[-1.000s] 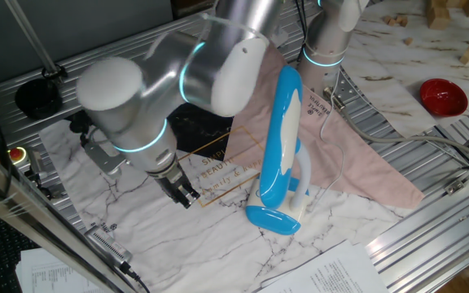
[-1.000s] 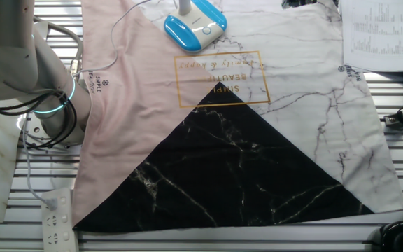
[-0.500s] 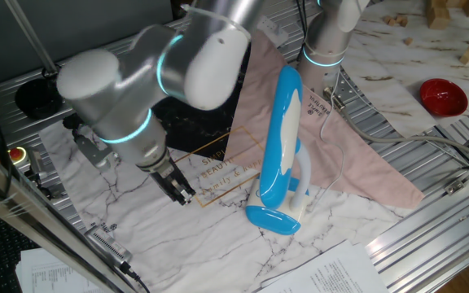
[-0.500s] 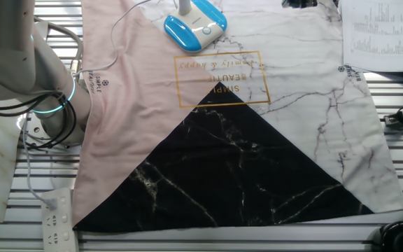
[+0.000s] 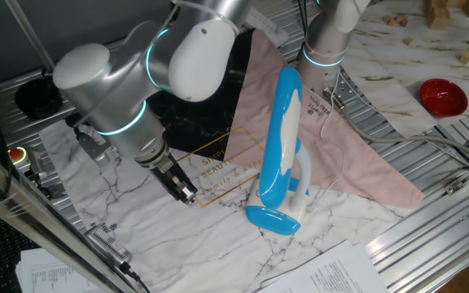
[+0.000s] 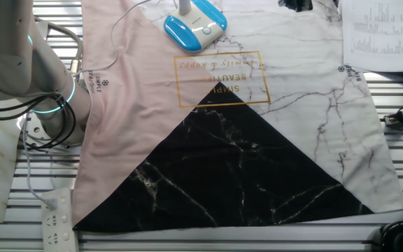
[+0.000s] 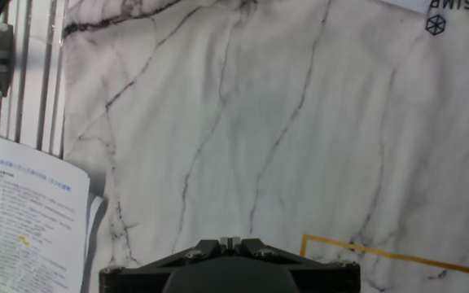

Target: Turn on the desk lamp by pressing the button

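Your desk lamp [image 5: 282, 155] stands upright on the marble-print cloth [image 5: 177, 224] covering the worktop, its oval blue base [image 6: 195, 25] at the cloth's edge in the other fixed view. Your gripper [image 5: 184, 193] hangs over the white part of the cloth, well left of the lamp and apart from it. In the hand view the jaws sit pressed together, holding nothing
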Tool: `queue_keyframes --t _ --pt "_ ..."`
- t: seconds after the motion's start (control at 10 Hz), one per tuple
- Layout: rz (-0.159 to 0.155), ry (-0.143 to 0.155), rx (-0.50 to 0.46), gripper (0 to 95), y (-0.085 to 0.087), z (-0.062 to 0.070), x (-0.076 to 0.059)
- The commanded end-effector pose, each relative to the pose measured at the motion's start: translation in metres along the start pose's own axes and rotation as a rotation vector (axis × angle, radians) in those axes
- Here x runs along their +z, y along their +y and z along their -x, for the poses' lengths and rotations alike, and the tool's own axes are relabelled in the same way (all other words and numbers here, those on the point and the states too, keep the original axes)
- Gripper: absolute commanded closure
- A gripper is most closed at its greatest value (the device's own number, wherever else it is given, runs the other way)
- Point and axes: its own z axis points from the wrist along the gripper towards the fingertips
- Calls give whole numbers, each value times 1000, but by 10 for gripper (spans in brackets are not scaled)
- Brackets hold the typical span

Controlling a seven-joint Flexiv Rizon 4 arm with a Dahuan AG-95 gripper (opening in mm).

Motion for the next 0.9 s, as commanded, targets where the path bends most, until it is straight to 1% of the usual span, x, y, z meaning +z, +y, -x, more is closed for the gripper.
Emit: queue_keyframes --t 0.1,0.2,0.3,0.4,0.6,0.9 --pt "5 -10 -13 950 1 -3 8" --pt "4 -23 -26 950 -1 -5 21" --pt "3 -25 -31 950 -2 -5 26" --pt "1 -34 -37 950 -3 -5 37" --pt "-4 -51 -40 950 -6 -3 49" --pt "-9 -49 -36 950 -5 -5 51"
